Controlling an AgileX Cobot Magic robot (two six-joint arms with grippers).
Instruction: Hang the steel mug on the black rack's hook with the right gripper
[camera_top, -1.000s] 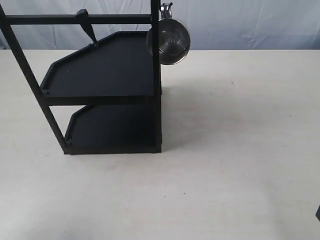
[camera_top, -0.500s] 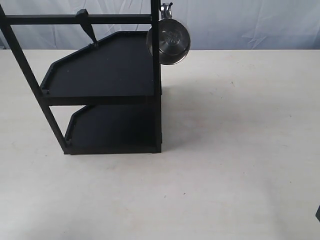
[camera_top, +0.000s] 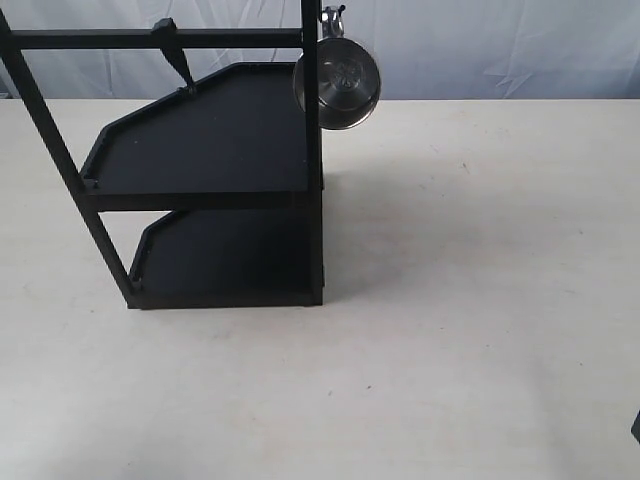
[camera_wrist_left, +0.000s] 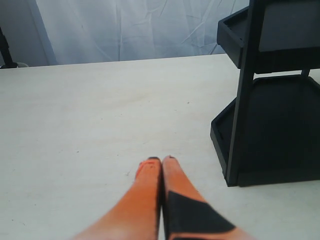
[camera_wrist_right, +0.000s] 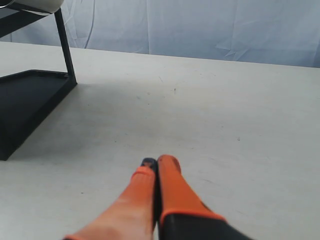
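The steel mug hangs by its looped handle from the top of the black rack's right post, open mouth facing the camera. The hook itself is too small to make out behind the handle. In the right wrist view my right gripper is shut and empty, low over the bare table, with the rack's lower shelf off to one side and a sliver of the mug at the frame corner. My left gripper is likewise shut and empty, near the rack's corner post.
A thick slanted black peg sticks down from the rack's crossbar. The pale table stretches right of and in front of the rack. A wrinkled white backdrop closes the far side. A dark arm part shows at the lower right edge.
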